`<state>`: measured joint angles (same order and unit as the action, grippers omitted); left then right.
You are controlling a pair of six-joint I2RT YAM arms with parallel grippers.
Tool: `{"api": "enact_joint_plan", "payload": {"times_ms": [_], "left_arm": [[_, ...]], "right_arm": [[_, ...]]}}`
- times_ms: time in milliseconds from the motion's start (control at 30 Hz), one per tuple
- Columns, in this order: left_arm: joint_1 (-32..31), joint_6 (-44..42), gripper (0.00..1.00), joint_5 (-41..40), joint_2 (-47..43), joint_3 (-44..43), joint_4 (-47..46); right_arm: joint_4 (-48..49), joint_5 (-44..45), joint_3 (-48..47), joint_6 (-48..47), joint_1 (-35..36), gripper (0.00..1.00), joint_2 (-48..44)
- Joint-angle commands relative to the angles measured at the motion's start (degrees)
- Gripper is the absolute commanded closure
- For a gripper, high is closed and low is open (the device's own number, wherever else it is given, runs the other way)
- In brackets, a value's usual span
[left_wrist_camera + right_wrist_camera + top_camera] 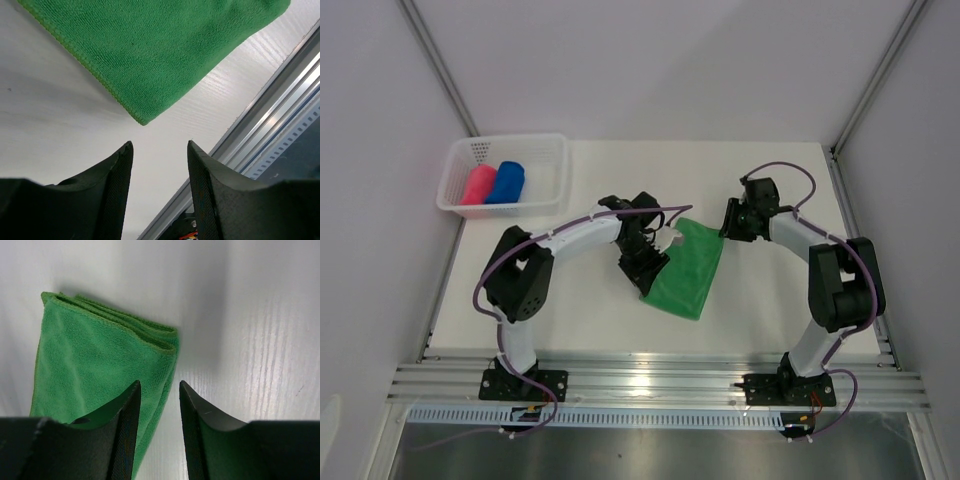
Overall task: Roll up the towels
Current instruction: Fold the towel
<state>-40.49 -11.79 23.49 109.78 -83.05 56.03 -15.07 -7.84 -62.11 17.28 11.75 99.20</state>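
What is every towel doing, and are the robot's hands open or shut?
green towel, folded flat on the table, not rolled
pink towel, rolled, in the basket
blue towel, rolled, in the basket beside the pink one
basket, upright, holding two rolls
left hand, open, empty
right hand, open, empty

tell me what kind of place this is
Probably a robot lab test cell: a white table boxed in by plain white panels on aluminium framing, with a green towel and basket staged.
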Motion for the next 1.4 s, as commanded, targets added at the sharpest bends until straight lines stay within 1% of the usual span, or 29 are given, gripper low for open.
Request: {"api": "enact_joint_plan", "payload": {"times_ms": [0,133,267,433,467,533,567,633,667,700,733,933,1033,1100,1133,1167,1267,1300,1333,1367], "left_arm": [[0.1,1.4,0.49,-0.5,-2.6,-1.9,-1.5],[0.1,2.0,0.49,-0.4,-0.4,-1.0,-2.6],[-0.3,2.3,0.50,1.6,2.7,-1.9,-2.3],[-0.8,2.5,0.55,2.2,4.7,-1.0,-2.2],[-0.8,2.6,0.58,1.7,4.7,-0.2,-2.6],[-0.8,2.5,0.62,1.7,5.1,0.2,-2.9],[-0.8,2.5,0.70,1.7,5.2,0.3,-2.8],[-0.9,2.5,0.79,2.1,5.7,0.0,-2.7],[-0.9,2.3,0.91,2.4,5.8,0.0,-2.5],[-0.9,2.0,0.96,2.4,6.0,-0.2,-2.4],[-0.9,1.9,0.99,2.4,6.1,-0.4,-2.2],[-0.9,1.0,0.99,2.3,5.9,0.3,-2.1],[-0.9,0.8,0.99,2.4,5.5,0.7,-2.2],[-0.9,0.6,0.99,2.5,5.4,0.7,-2.1],[-0.9,0.5,0.99,2.8,5.4,0.6,-1.9],[-0.9,0.5,0.99,3.1,5.4,0.3,-1.9],[-0.9,0.5,0.99,3.1,5.0,0.1,-1.9],[-0.9,0.6,0.98,2.9,5.1,-0.4,-1.7],[-1.0,0.7,0.87,2.7,5.0,-0.6,-1.6],[-0.9,0.8,0.81,2.6,4.8,-0.7,-1.5]], "right_arm": [[2.5,-0.4,-0.4,0.0,0.6,0.60,-0.8],[2.2,0.3,-1.0,0.2,1.1,0.60,0.3],[3.4,0.0,-0.8,0.3,1.0,0.61,2.4],[2.7,0.3,-2.8,0.4,0.4,0.64,6.2],[2.9,-0.1,-2.8,0.6,0.2,0.65,6.4],[3.7,-0.7,-2.8,0.9,0.2,0.74,6.7],[3.7,-0.8,-2.9,0.9,0.1,0.85,6.9],[3.7,-0.6,-3.5,1.1,0.0,0.93,6.8],[4.0,-0.7,-3.6,1.1,0.0,0.98,6.4],[4.0,-0.7,-3.8,0.9,0.0,0.99,6.3],[4.0,-0.8,-4.7,0.9,0.0,1.00,6.2],[1.6,1.1,-9.9,-0.1,0.0,1.00,8.1],[1.1,1.7,-10.8,0.0,0.1,1.00,8.7],[1.3,1.3,-11.2,0.1,0.1,0.92,9.3],[0.6,1.0,-11.5,0.0,0.0,0.75,9.5],[-0.1,1.0,-12.2,-0.1,0.1,0.69,9.8],[-1.5,0.9,-12.0,-0.8,0.0,0.60,9.7],[-1.8,0.7,-11.7,-1.0,-0.3,0.59,8.8],[-2.2,0.1,-11.5,-1.1,-0.1,0.58,8.3],[-2.4,-0.1,-11.4,-1.4,-0.1,0.57,7.5]]}}
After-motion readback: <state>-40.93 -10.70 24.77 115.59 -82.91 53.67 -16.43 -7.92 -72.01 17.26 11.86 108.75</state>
